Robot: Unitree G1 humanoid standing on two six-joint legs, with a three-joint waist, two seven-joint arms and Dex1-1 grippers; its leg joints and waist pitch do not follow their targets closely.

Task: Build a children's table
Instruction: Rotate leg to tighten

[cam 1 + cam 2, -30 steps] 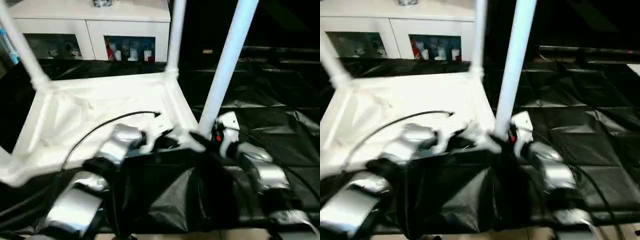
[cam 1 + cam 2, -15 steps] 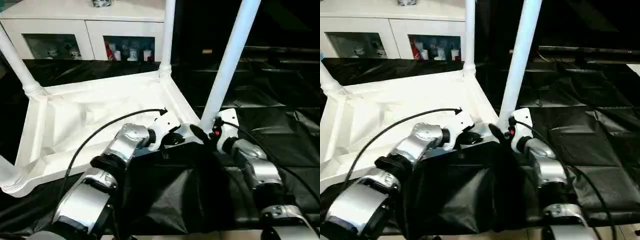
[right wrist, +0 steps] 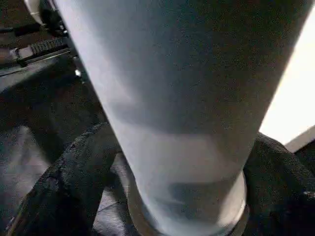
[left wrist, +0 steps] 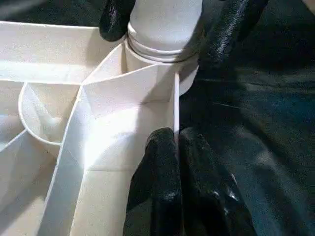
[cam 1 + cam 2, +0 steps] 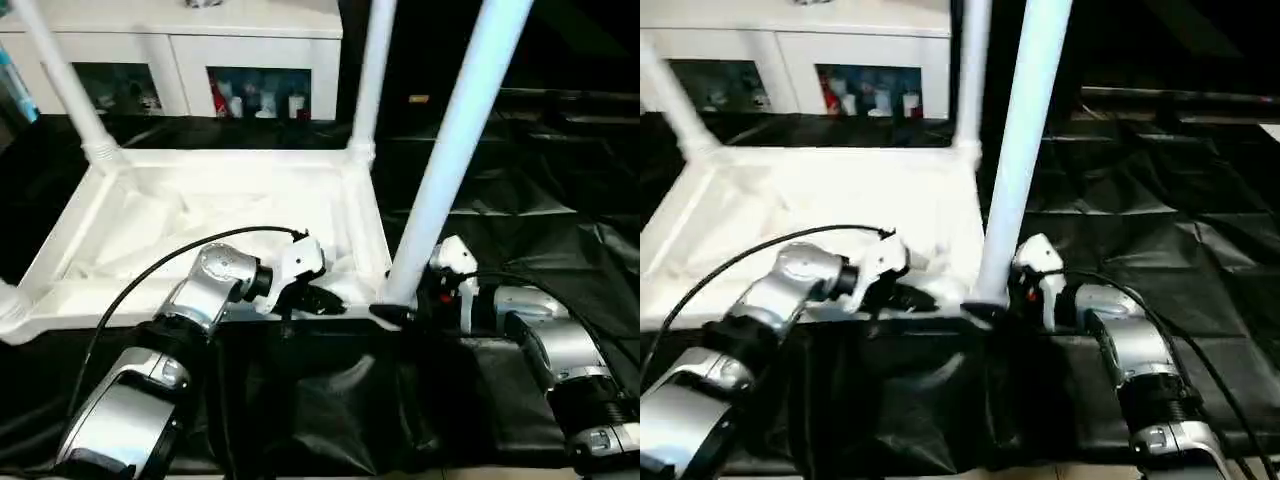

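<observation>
The children's table [image 5: 200, 210] lies upside down on the black work table, its white legs standing up from the corner sockets. My left gripper [image 4: 176, 140] is shut on the thin near rim wall [image 4: 175, 105], close to the near right corner. The near right leg [image 5: 450, 150] stands in its socket [image 4: 162, 51]. My right gripper [image 5: 395, 312] is open, its black fingers [image 4: 115, 19] flanking the base of that leg, one on each side. The far right leg [image 5: 372, 80] and far left leg [image 5: 65, 80] stand upright too.
A white cabinet [image 5: 180, 50] with glass doors and small items stands behind the work table. Creased black cloth [image 5: 540, 200] covers the table to the right. A black cable [image 5: 150, 275] arcs over my left forearm above the tabletop's ribbed underside.
My right gripper's fingers have spread wider around the near right leg's base. The left gripper has stayed shut on the rim. The children's table has shifted.
</observation>
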